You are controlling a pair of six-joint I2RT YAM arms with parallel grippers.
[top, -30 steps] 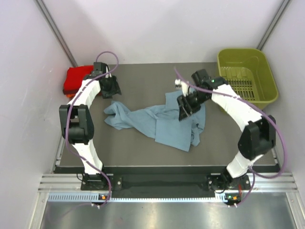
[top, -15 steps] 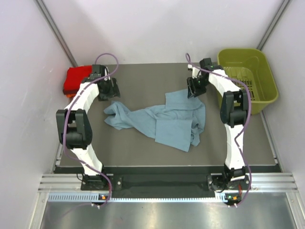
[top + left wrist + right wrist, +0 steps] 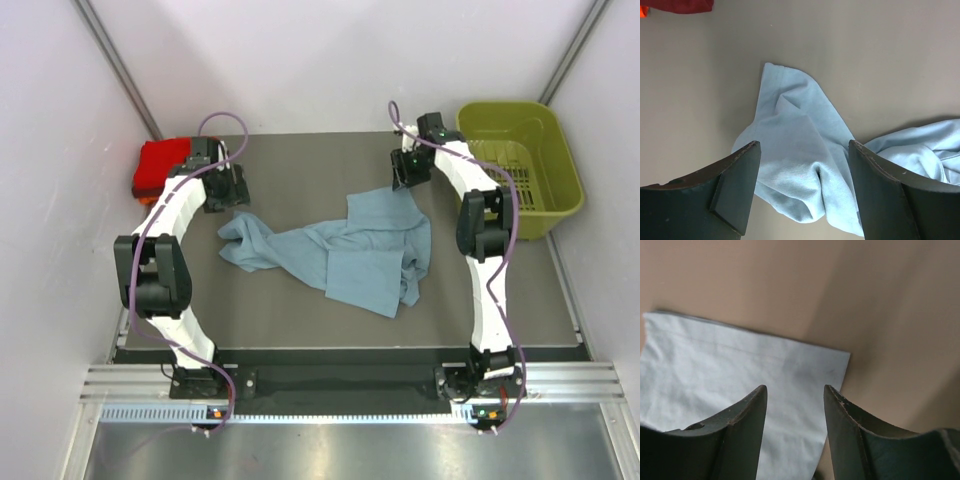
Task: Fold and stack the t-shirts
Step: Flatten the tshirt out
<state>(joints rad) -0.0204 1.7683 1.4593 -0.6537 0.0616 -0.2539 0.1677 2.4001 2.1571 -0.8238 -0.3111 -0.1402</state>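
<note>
t-shirt (image 3: 345, 250), grey-blue, below left gripper (image 3: 804, 148) and right gripper (image 3: 795, 390), jaws apart

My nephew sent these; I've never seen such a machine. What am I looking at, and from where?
Two white robot arms are bolted at the near edge of a grey table, each ending in a two-finger gripper. The wide picture looks down from above. The other two come from cameras on each wrist, so the dark shapes are that arm's own fingers. On the table lies a crumpled grey-blue t-shirt. The folded red shirts sit at the far left corner, an olive-green basket at the far right. The left gripper and right gripper both hang open over the shirt's edges, holding nothing.
</note>
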